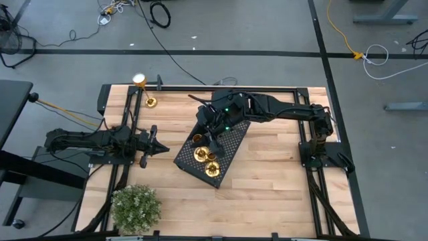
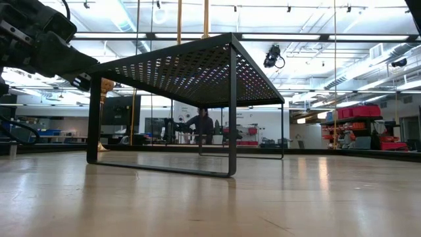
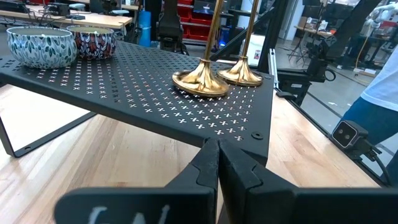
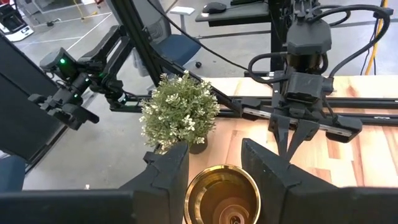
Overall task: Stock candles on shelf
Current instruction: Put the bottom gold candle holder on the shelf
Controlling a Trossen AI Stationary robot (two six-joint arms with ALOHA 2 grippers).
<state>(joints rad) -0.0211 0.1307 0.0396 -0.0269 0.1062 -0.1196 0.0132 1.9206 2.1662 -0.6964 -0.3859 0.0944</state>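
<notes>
The black mesh shelf (image 1: 224,144) stands at the table's middle. Two gold candles (image 3: 200,81) (image 3: 241,74) rest by their round bases on its top, and their stems run up out of the left wrist view. Another candle (image 1: 144,90) stands on the table at the far left. My right gripper (image 4: 214,155) is high above the shelf (image 1: 211,142), shut on a gold candle top. My left gripper (image 3: 217,162) is shut and holds nothing. It hovers level just off the shelf's left corner (image 1: 162,147). My right gripper has the round gold cup at a candle's top (image 4: 194,186) between its two fingers, one finger on each side of the rim. The fingers slant down from the table's right side. The stem and base are hidden below, so I cannot tell which candle it is.
Two patterned tins (image 3: 40,46) (image 3: 93,40) sit on the shelf's far part. A bushy green plant (image 1: 136,207) stands at the near left corner. Black frame rails (image 1: 221,88) run along the table's edges. A person (image 2: 200,122) is in the room beyond.
</notes>
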